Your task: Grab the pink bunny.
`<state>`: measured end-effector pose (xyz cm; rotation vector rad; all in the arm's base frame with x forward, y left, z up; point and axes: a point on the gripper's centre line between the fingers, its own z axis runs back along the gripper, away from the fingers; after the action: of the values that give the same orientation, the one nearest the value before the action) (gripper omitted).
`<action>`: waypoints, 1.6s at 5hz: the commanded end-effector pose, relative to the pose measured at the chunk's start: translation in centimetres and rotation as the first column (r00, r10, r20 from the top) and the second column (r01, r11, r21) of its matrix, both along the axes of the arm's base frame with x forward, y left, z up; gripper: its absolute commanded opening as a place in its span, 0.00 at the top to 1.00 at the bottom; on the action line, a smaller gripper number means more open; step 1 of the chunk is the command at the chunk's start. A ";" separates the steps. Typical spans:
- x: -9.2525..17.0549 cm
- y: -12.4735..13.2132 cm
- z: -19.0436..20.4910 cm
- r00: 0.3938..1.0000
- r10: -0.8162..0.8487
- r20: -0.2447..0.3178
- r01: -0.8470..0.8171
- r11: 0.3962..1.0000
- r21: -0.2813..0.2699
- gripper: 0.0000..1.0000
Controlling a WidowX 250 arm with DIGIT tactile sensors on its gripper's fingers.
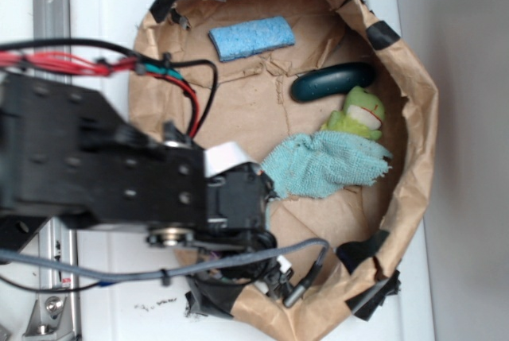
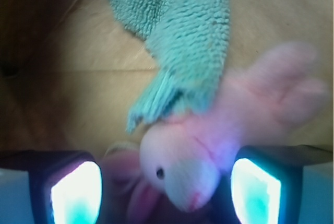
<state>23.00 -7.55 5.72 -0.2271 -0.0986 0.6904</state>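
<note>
Between the spread gripper point(image 2: 167, 187) pads, nothing clamped yet: small fuzzy pale-pink plush bunny point(image 2: 209, 145). Light, squashy; best pinched across the head, clear of teal terry cloth point(image 2: 177, 41).

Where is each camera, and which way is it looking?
Exterior: up above, looking straight down into the paper-lined bin; the robot's black arm fills the left side.
Wrist: on the hand, looking down between its two glowing fingers at the pink bunny, which sits between them.
Both views show the teal cloth; in the wrist view it overlaps the bunny, which the arm hides from above.
</note>
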 end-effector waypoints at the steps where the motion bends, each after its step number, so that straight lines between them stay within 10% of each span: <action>1: 2.8 2.2 -3.4 1.000 0.027 -0.010 -0.026 0.998 0.050 0.00; 2: 3.8 3.9 -3.9 0.997 0.067 -0.048 -0.065 0.997 0.049 0.82; 3: 4.1 5.6 -1.6 0.996 0.088 -0.032 -0.087 0.996 0.008 1.00; 5: 4.1 10.7 7.4 0.987 0.093 0.130 -0.081 0.992 -0.093 1.00; 7: 3.8 11.7 11.7 0.936 -0.236 0.263 0.280 0.949 -0.148 1.00; 8: 3.4 10.6 9.7 0.871 -0.416 0.263 0.421 0.906 0.039 1.00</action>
<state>25.99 2.13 14.66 -0.3550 -0.2416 0.2661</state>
